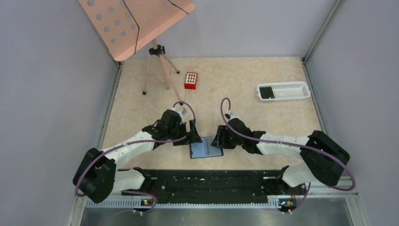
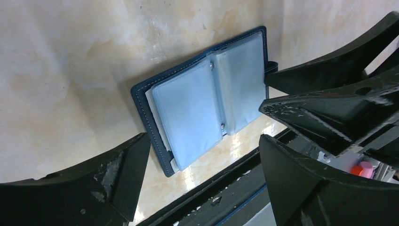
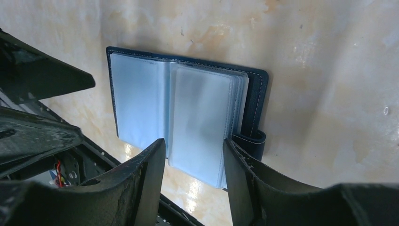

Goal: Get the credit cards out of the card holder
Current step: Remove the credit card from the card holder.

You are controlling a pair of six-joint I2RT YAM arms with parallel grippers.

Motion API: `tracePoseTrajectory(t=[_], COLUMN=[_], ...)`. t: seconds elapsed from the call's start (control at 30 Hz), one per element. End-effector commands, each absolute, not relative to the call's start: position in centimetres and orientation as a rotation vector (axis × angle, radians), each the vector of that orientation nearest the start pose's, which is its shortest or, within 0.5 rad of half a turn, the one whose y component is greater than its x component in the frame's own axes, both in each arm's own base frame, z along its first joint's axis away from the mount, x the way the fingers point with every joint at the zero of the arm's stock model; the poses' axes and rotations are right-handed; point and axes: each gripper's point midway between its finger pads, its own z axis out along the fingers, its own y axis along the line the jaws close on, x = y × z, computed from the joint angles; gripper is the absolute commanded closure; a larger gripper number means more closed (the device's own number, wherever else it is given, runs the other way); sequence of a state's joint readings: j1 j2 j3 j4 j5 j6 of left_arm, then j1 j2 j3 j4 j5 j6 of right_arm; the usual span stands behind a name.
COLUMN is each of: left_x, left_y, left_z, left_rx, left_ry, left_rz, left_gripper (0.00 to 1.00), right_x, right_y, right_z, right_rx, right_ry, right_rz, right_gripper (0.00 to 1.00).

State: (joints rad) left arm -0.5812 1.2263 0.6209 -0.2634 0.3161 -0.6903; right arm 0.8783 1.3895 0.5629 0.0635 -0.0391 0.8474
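- Card holder (image 1: 205, 148) lies open and flat on the desk (image 1: 244, 80), close to its near edge and between the two arms. Its spine runs near-to-far, so the two pages spread left and right.
- Pale clear sleeves (image 3: 200, 120) fill both halves, with the thicker stack on the right-hand page. No dark credit cards show through them in either wrist view, so I cannot tell which pocket is loaded.
- The snap tab (image 3: 249, 141) sticks out from the right edge, on the right arm's side.
- The right claw (image 3: 194, 143) hangs directly over the far half of that right-hand stack. Its jaws are partly spread, one on each side of the sleeves, and nothing appears pinched between them.
- The left claw (image 2: 202, 146) hovers at the holder's left cover. Its jaws are spread wide and empty.
- Both claws are just beside the holder, but the right one is the closer to the sleeves. By my reading it would go into a pocket while the left pins down the left cover.
- Far off to the right, well apart, a white tray (image 1: 291, 91) holds a dark rectangle (image 1: 267, 92) at its left end, possibly a card.
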Motion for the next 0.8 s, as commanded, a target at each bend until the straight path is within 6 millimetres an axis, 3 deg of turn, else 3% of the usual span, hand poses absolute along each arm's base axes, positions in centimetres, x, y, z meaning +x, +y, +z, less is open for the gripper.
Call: tracePoseTrajectory(t=[0.0, 0.13, 0.27, 0.4, 0.57, 0.77], left_x=[19.4, 18.4, 18.0, 17.7, 17.5, 17.2], left_y=[-23.5, -23.7, -24.3, -24.5, -24.7, -24.9], left_z=[7.0, 5.9, 5.6, 5.1, 4.8, 4.8], left_rx=[0.012, 0.036, 0.06, 0.073, 0.085, 0.083], left_ry=[2.559, 2.566, 2.549, 2.556, 2.553, 2.547], left_rz=[-1.003, -1.041, -1.103, -1.108, -1.126, -1.153], left_gripper=[0.11, 0.23, 0.44, 0.5, 0.51, 0.51], right_x=[18.9, 18.9, 18.7, 18.2, 17.8, 16.1], right_y=[30.3, 30.6, 31.6, 32.4, 33.3, 35.1], right_z=[5.3, 6.1, 7.4, 8.2, 9.5, 10.8], right_rx=[-0.055, -0.039, -0.033, -0.013, -0.031, -0.196], right_ry=[2.46, 2.43, 2.384, 2.355, 2.315, 2.301], right_rz=[0.942, 0.992, 1.096, 1.2, 1.285, 1.355], right_gripper=[0.51, 0.51, 0.51, 0.51, 0.51, 0.53])
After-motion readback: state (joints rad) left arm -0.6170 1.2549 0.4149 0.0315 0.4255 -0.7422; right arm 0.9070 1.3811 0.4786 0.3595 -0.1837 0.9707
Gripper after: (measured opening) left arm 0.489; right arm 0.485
